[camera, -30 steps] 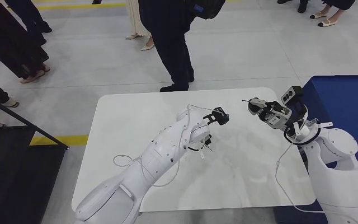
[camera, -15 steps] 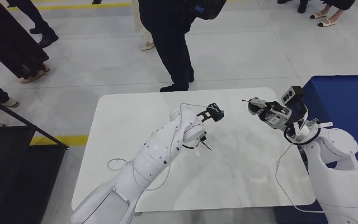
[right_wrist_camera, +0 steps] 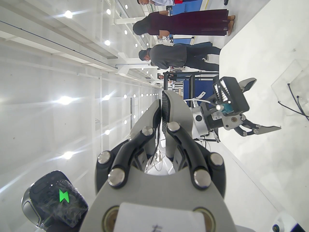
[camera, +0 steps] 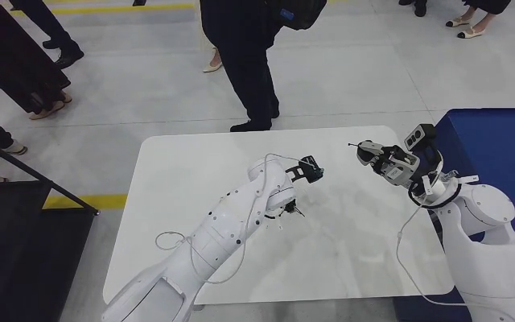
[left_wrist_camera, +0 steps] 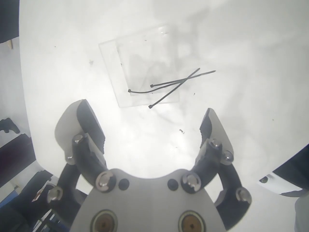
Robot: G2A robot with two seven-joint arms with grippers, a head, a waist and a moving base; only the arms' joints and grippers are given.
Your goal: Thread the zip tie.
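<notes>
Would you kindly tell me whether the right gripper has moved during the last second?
No. The right gripper sits at the same spot near the table's far right corner as before.

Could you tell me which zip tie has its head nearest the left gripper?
The straight zip tie crossing the other two; its head pokes past the clear sheet's edge.

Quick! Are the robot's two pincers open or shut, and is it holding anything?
Left pincer: open, holding nothing.
Right pincer: shut on a thin dark strip, probably a zip tie.
</notes>
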